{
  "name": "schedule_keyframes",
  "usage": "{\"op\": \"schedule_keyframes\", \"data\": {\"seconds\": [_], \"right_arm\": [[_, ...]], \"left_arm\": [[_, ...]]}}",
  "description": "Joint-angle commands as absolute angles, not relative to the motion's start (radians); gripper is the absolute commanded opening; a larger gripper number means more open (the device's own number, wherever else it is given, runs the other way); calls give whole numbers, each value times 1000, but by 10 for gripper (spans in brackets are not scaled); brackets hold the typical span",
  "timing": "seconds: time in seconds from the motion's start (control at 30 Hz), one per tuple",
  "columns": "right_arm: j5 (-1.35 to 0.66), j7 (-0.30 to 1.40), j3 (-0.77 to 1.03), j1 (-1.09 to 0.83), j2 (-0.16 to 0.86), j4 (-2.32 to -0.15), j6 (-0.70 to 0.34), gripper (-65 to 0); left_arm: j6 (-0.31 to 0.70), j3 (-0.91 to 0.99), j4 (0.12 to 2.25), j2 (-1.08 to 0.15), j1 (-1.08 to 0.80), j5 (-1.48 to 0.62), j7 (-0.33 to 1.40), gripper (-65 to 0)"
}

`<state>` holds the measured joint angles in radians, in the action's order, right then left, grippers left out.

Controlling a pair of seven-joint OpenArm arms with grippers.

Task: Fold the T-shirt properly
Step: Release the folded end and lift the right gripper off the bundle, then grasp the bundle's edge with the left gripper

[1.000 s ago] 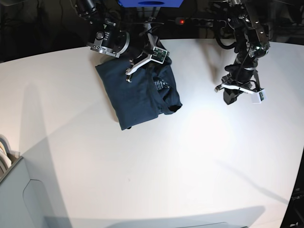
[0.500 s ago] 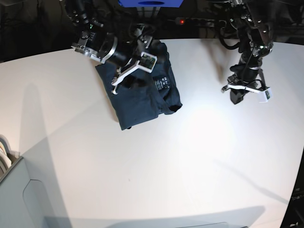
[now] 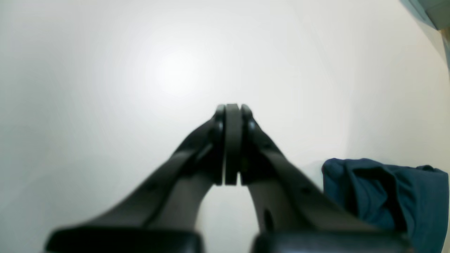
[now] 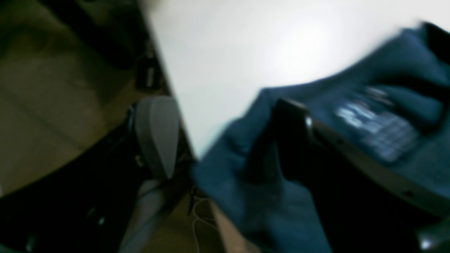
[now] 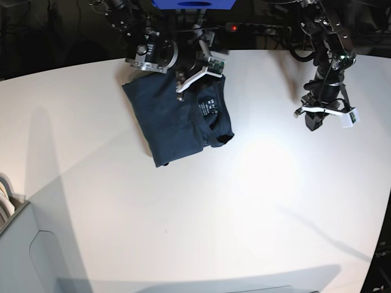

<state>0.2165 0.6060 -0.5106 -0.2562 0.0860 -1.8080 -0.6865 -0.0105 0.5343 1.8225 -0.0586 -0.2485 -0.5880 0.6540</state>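
Where your smooth white table point(image 5: 201, 207) meets its far edge, the soft navy-blue cotton T-shirt point(image 5: 177, 125) lies folded; right gripper point(image 5: 198, 72) spread above, left gripper point(image 5: 324, 116) pinched together.

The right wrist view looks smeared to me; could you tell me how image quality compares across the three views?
Right wrist: motion-blurred, the T-shirt label unreadable. Left wrist: the left gripper is soft, with glare on the table. Base: sharp, curved at the edges, with a bright spot near the shirt.
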Motion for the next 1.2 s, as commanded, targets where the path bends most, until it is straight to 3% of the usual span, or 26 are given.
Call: {"op": "schedule_keyframes", "data": {"seconds": [0.0,0.23,0.4,0.9,1.17], "right_arm": [[202,581,-527,-249,85,-1830,-698,-236],[203,581,-492,-213,116,-1977,-698,-237],[203,591,-311,-157,28,-2000,-698,-234],[202,581,-254,104,-137,-1460,-698,-234],[202,579,-444,101,-154,-1428,-698,-234]], "left_arm": [[-1,538,1844,-65,-245,-598,636,-650],[-1,542,1859,-67,-254,-598,636,-650],[-1,590,1894,-59,-277,-598,636,-650],[1,680,1908,-56,-355,-599,636,-650],[1,727,1903,-59,-380,-757,636,-650]]}}
